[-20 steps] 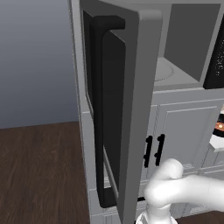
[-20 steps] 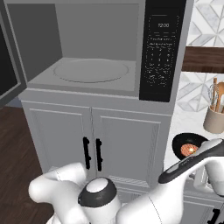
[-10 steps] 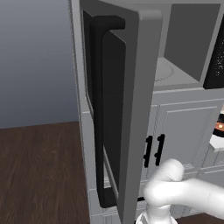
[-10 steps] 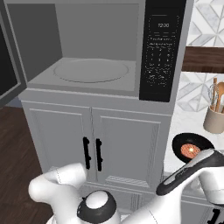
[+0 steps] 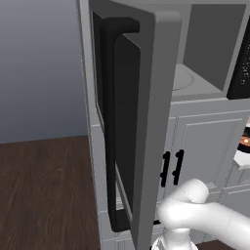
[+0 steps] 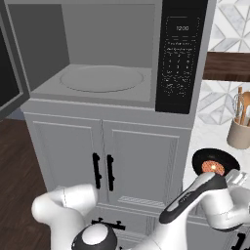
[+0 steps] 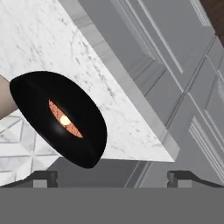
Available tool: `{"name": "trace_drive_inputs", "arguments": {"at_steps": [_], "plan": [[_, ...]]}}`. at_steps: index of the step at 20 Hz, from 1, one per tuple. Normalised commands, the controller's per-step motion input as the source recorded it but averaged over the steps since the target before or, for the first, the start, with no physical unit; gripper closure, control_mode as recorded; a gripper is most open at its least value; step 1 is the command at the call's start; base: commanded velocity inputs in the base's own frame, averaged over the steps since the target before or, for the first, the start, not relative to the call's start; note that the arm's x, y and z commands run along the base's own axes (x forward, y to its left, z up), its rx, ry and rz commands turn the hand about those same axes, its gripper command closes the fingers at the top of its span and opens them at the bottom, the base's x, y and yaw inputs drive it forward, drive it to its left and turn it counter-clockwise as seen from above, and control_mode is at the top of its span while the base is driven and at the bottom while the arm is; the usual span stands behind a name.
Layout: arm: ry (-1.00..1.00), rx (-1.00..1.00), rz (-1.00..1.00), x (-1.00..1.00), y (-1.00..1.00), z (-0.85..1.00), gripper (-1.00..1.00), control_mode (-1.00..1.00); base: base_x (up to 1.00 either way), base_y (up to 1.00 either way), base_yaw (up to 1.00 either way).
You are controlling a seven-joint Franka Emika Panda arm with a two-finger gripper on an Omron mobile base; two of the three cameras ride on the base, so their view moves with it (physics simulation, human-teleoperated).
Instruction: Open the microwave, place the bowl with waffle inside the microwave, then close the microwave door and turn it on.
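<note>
Now | hand (image 7: 112, 177): released | bowl (image 6: 213, 163) on marble counter (image 7: 65, 52) beside utensil crock (image 6: 240, 133) | microwave door (image 5: 139, 122) swung wide

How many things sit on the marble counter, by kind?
Round black bowl holding a brown waffle: 1
Beige utensil crock with wooden utensils: 1
Total: 2, both on the white marble counter, right of the open grey microwave.
</note>
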Motion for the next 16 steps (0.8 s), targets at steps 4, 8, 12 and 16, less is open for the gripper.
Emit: {"name": "trace_drive_inputs", "arguments": {"at_steps": [4,8,12,16], "plan": [[0.00,-0.06,0.00,0.30,0.00,0.00,-1.00,-1.00,0.00,0.00,0.00],[0.01,-0.12,0.00,0.47,-0.01,-0.02,-1.00,-1.00,0.00,0.00,0.00],[0.00,-0.11,0.00,0.49,-0.09,-0.23,-1.00,-1.00,0.00,0.00,0.00],[0.03,-0.13,0.00,0.38,-0.27,-0.34,-1.00,-1.00,0.00,0.00,0.00]]}}
